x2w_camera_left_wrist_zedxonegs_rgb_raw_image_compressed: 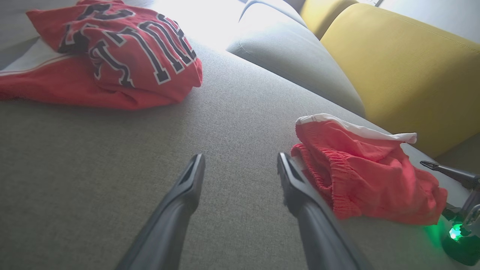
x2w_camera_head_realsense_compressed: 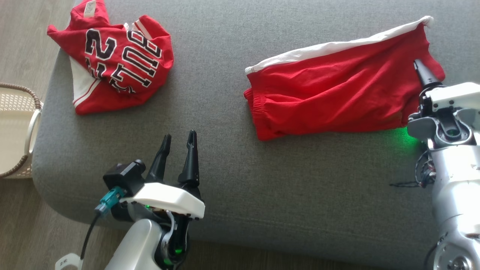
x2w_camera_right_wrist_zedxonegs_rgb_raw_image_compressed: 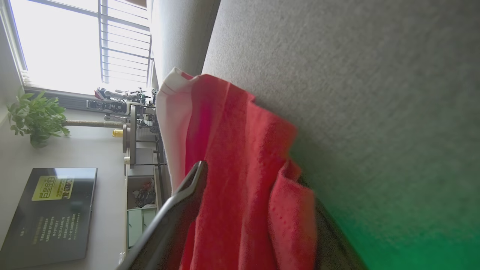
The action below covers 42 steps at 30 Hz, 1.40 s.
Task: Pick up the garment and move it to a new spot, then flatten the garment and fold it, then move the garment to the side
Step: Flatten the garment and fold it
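The garment, red shorts (x2w_camera_head_realsense_compressed: 337,90) with a white side stripe, lies partly spread on the right of the grey cushion (x2w_camera_head_realsense_compressed: 262,180). My right gripper (x2w_camera_head_realsense_compressed: 425,75) is at the shorts' right edge, turned on its side. In the right wrist view its jaws (x2w_camera_right_wrist_zedxonegs_rgb_raw_image_compressed: 251,176) stand wide with the red fabric (x2w_camera_right_wrist_zedxonegs_rgb_raw_image_compressed: 240,157) draped between them; one finger (x2w_camera_right_wrist_zedxonegs_rgb_raw_image_compressed: 187,187) shows and the cloth hides the other. My left gripper (x2w_camera_head_realsense_compressed: 180,135) hovers open and empty over the cushion's near left. In the left wrist view the shorts (x2w_camera_left_wrist_zedxonegs_rgb_raw_image_compressed: 367,180) lie just right of its fingers (x2w_camera_left_wrist_zedxonegs_rgb_raw_image_compressed: 240,157).
A crumpled red jersey (x2w_camera_head_realsense_compressed: 120,63) with black lettering lies at the cushion's far left corner. A woven basket (x2w_camera_head_realsense_compressed: 15,127) stands on the wooden floor to the left. Yellow back cushions (x2w_camera_left_wrist_zedxonegs_rgb_raw_image_compressed: 405,67) rise behind the seat.
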Available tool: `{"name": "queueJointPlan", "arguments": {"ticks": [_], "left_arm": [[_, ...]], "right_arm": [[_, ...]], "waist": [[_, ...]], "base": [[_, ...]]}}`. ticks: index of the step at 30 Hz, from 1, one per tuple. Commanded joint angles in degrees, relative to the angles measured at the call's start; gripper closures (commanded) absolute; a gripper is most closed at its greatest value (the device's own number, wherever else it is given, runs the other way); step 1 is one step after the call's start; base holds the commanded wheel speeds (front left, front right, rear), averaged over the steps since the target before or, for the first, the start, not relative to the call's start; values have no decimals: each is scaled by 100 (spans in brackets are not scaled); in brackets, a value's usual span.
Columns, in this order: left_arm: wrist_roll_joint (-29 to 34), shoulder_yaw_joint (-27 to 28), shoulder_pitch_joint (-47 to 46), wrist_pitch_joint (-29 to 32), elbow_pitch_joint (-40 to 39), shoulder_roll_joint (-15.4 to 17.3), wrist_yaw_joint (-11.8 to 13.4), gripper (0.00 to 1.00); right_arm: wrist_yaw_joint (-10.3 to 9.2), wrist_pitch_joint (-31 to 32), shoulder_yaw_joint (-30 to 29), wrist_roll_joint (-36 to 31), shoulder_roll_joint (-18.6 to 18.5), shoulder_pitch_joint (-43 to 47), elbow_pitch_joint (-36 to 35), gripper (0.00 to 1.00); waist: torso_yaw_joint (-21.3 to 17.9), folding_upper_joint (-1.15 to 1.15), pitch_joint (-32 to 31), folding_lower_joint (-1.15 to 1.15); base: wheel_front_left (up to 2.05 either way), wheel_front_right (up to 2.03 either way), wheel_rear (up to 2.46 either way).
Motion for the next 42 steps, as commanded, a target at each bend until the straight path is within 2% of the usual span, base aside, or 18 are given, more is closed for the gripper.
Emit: {"name": "queueJointPlan", "arguments": {"ticks": [1, 2, 17, 29, 42], "left_arm": [[-26, 176, -212, -71, -201, 16, 25, 0], [-36, 175, -223, -71, -200, 16, 30, 0], [-85, 224, -247, -71, -144, 16, 23, 0], [-22, 327, -46, -71, -34, 16, -15, 0], [-32, 390, 185, -71, 34, 16, -52, 0]], "right_arm": [[5, 73, 160, -19, 194, -3, 121, 66], [5, 80, 171, -34, 196, -20, 130, 100], [5, -130, 282, -54, 269, 134, -133, 100], [5, -900, -94, 91, 262, 726, -513, 100], [5, -1685, -670, -172, 152, 1196, -733, 100]], "waist": [[1, 0, 8, 0], [-2, 0, 10, 0], [-155, 0, -118, 0], [-454, 0, -639, 0], [-728, 0, -1075, 0]], "base": [[0, 0, 0], [0, 0, 0], [0, 0, 0], [0, 0, 0], [0, 0, 0]]}}
